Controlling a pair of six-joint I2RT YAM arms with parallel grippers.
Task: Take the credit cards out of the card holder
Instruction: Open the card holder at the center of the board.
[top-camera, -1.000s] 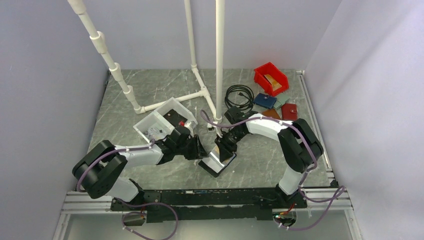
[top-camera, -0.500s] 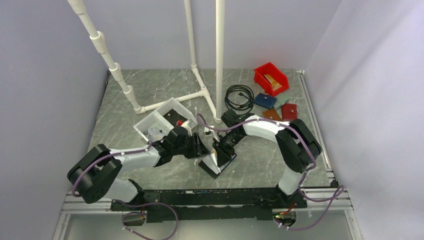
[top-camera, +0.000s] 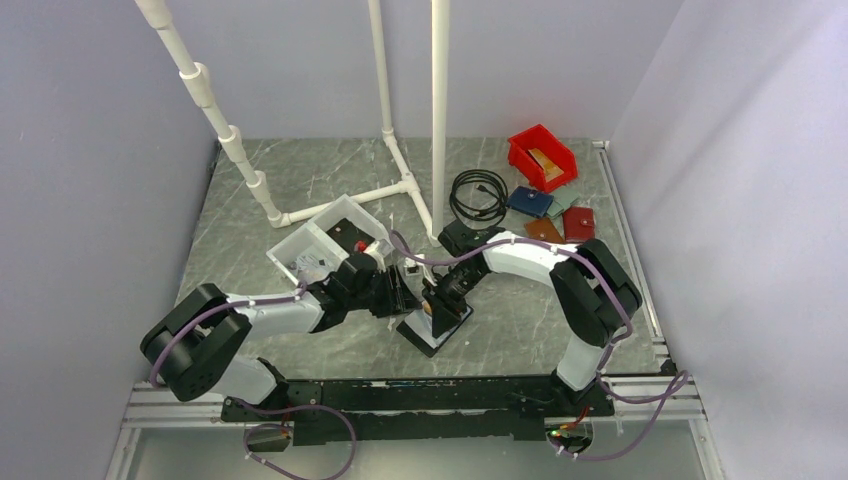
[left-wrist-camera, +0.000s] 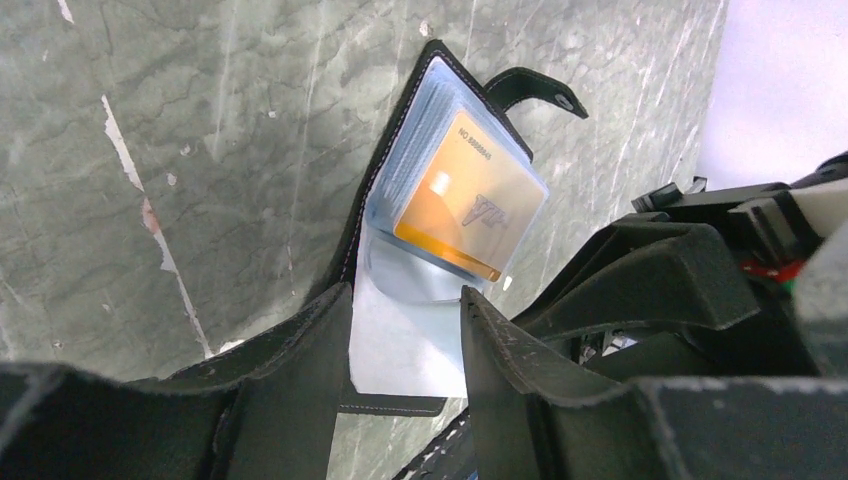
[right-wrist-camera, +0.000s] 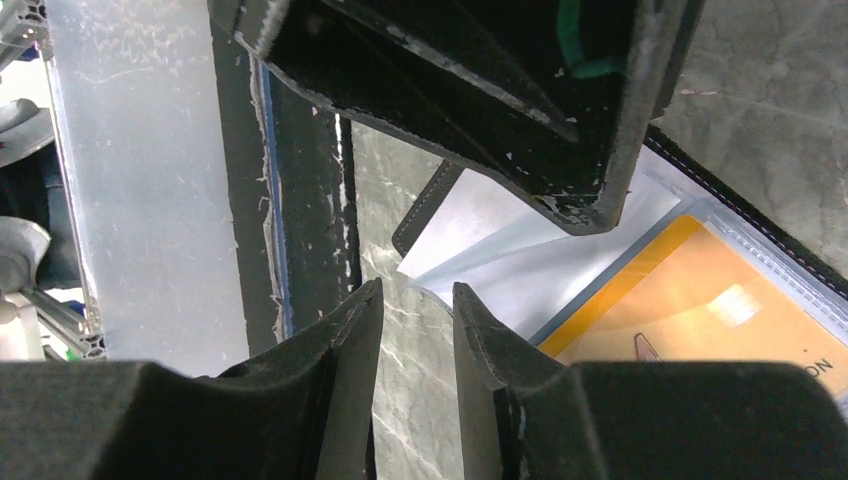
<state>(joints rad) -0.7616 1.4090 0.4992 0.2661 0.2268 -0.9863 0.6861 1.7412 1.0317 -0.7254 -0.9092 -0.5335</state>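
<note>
The flat black folding card holder lies open on the grey marble table, close to the near edge and just past the black metal rail. A gold-tan plastic card sits in its clear sleeve. A pale greyish empty sleeve pokes out past the card's edge. The left gripper hangs right over that pale sleeve with its jaws apart, holding nothing. The right gripper is at the holder's corner, jaws a little apart, with only table showing between them. The two grippers are very close together. There is bare table to the right of the holder. A white plastic tray sits behind the left arm.
</note>
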